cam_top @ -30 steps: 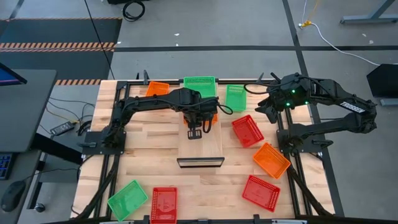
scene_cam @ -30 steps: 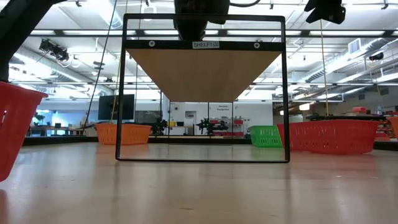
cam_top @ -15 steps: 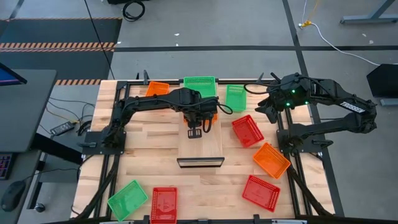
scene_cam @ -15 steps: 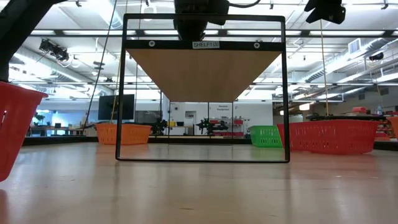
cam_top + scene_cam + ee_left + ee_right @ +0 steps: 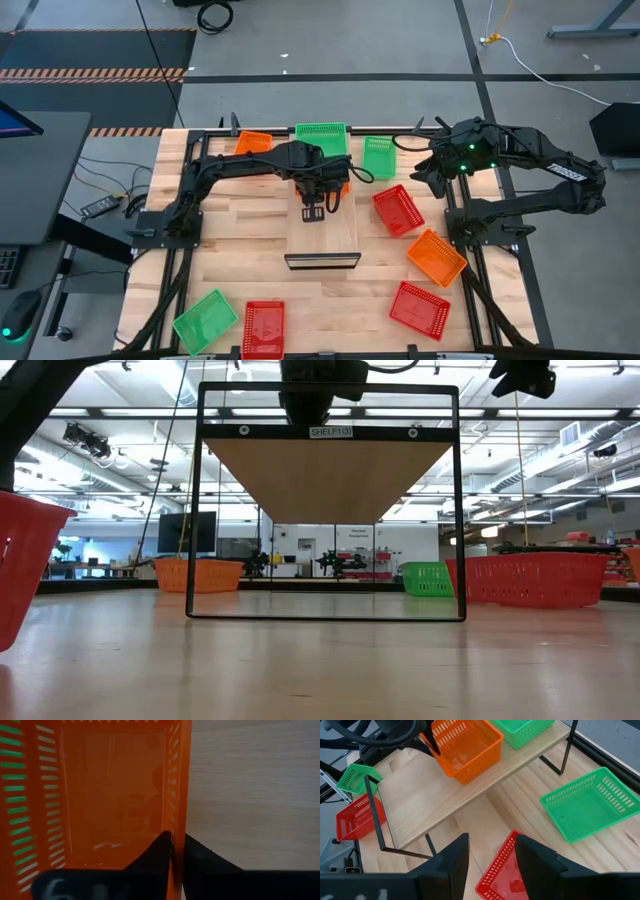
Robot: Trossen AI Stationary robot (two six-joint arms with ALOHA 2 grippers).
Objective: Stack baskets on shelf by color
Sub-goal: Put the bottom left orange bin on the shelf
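Observation:
An orange basket sits flat on the pale wooden shelf, mostly hidden under my left arm in the high view. My left gripper points down over it, its fingers standing close on either side of one side wall. A green basket sits on the shelf's far end. My right gripper hangs open and empty at the table's far right, above a red basket. My left gripper comes from above with one finger inside the orange basket and the other outside, astride its side wall. A thin pale gap shows beside the outer finger. I cannot tell whether the inner finger touches the wall.
Loose on the table lie a green basket, an orange one, a red and an orange at the right, and red, red and green near the front. The shelf's near half is bare.

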